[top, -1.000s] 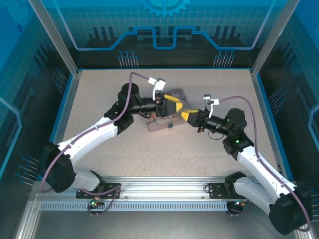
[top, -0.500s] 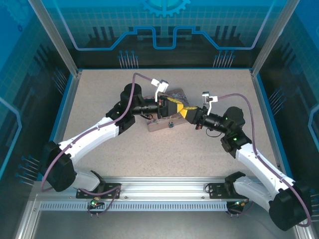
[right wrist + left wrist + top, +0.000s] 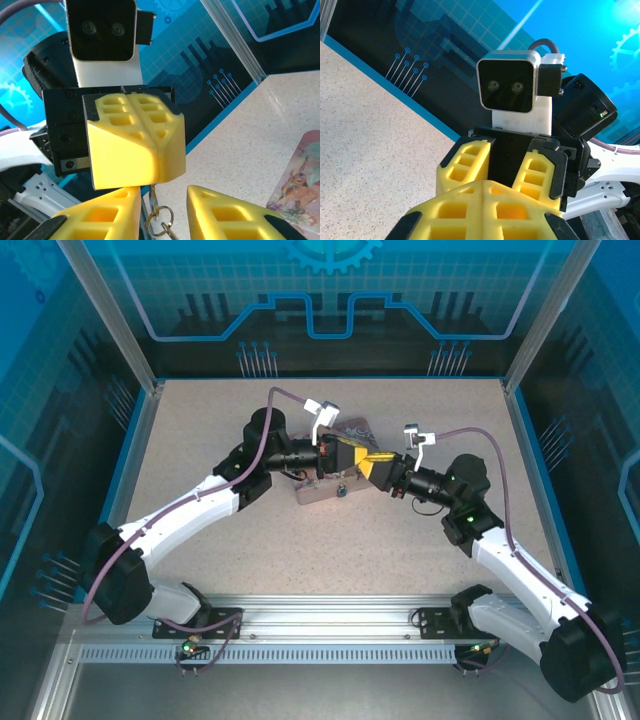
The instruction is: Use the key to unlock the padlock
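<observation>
No legible text, label, brand, number or sign on anything

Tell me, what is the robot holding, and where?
The left gripper pinches the thin key by its top end; its ring dangles below. The right gripper is open.

Left end effector [image 3: 343, 454] over tin [image 3: 318, 494]

a speckled beige tabletop [image 3: 200, 430] with a blue border spans the middle of the frame. blue wall panels [image 3: 330, 310] printed with circuit lines rise behind it between aluminium posts [image 3: 105, 315]. a slotted metal rail [image 3: 330, 638] runs along the bottom.
</observation>
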Available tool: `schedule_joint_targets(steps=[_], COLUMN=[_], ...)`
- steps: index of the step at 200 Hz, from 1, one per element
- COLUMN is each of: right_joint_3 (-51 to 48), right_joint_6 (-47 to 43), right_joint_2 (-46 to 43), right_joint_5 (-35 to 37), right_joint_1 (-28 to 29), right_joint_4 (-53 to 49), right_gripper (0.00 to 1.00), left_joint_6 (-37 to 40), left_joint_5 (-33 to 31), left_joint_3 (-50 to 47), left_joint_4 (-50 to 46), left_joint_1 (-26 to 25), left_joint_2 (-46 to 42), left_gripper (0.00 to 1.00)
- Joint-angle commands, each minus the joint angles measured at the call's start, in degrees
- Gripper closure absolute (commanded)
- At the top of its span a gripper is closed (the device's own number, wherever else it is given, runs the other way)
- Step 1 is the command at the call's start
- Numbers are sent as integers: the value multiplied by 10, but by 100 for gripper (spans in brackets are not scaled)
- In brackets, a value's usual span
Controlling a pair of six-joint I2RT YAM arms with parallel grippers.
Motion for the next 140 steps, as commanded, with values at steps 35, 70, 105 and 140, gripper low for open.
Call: schedule_joint_targets(steps=[35, 70, 105, 140], right_joint_3=[9, 23, 24, 33], right_joint_6=[-35, -43, -27, -24], right_joint_2=[-22, 10, 40, 64], right_joint_5=[0, -15, -21, -22], right_joint_1=[-4, -6, -2, 9], right_joint_4=[10, 47, 105, 124], right_gripper=[38, 24, 17, 23], left_joint_6=[28, 20, 6, 4], left_joint_5=[-62, -81, -83, -81], left_joint_3=[13, 17, 22, 27], left_joint_4=[-37, -44, -38, -41], left_joint_1=[-3, -2, -3, -3], left_joint_2=[-29, -35, -40, -40], left_gripper=[100, 100, 100, 100])
